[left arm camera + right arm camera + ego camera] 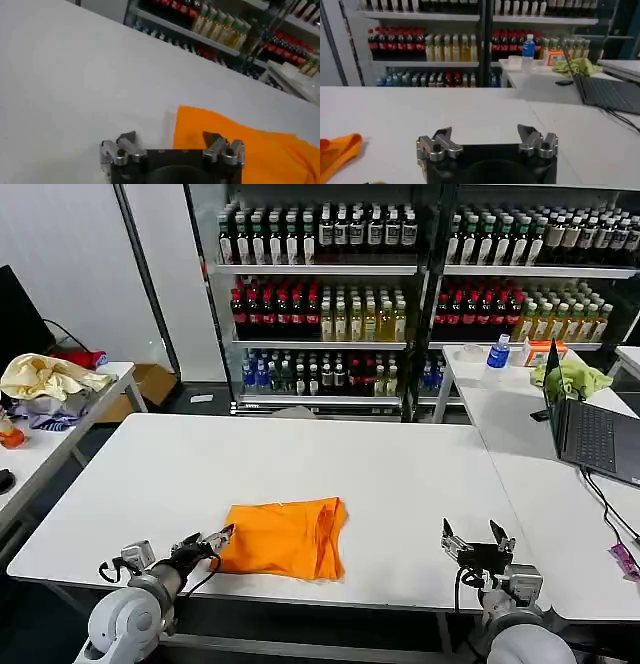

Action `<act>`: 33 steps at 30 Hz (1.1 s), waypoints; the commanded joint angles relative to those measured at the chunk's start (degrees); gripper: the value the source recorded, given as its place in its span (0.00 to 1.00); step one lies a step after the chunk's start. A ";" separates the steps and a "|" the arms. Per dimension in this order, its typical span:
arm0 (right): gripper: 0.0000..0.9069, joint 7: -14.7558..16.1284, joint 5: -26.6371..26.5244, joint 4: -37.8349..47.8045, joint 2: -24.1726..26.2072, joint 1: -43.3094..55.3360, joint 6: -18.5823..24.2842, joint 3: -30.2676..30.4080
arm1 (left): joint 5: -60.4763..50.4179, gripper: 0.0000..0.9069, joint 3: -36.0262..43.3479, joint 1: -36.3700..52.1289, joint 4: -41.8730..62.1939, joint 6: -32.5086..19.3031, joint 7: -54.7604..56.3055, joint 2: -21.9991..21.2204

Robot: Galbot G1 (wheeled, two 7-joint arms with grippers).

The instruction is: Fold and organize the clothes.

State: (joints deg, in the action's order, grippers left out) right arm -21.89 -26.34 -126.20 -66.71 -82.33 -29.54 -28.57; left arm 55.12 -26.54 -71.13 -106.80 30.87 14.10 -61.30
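Folded orange T-shirt (pixel 285 537) lying near the white surface's (pixel 380 474) front edge, left hand (pixel 213 539) spread wide at its edge to grasp, right hand (pixel 478 542) idling agape well apart.

The orange T-shirt (pixel 286 538) is soft matt cloth (lightly creased). The table (pixel 330 469) beneath looks smooth and white. Both grippers' fingers (pixel 442 145) are black-tipped silvery metal on black bodies.

T-shirt (pixel 285 537) folded, I see no lettering or collar; cut off at edge in both wrist views; shelf bottle (pixel 315 313) labels too small
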 commanded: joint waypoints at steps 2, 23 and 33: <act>1.00 -0.09 0.10 -0.16 -0.36 -0.10 -0.14 0.17 | 0.45 1.00 1.46 0.76 2.54 -0.07 -0.69 -1.81; 1.00 -0.29 0.47 -2.07 -0.81 -2.05 -0.73 -0.37 | 10.55 0.01 1.06 2.45 3.99 -1.26 -0.69 -5.56; 1.00 -0.43 0.59 -2.07 -1.13 -2.30 -0.78 -0.65 | 15.16 0.01 -0.24 2.79 4.71 -1.45 -0.66 -7.45</act>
State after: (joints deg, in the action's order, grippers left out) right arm -22.29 -25.81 -128.25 -67.78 -84.49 -30.30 -29.22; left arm 65.68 -26.08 -68.79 -102.90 29.69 13.57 -67.59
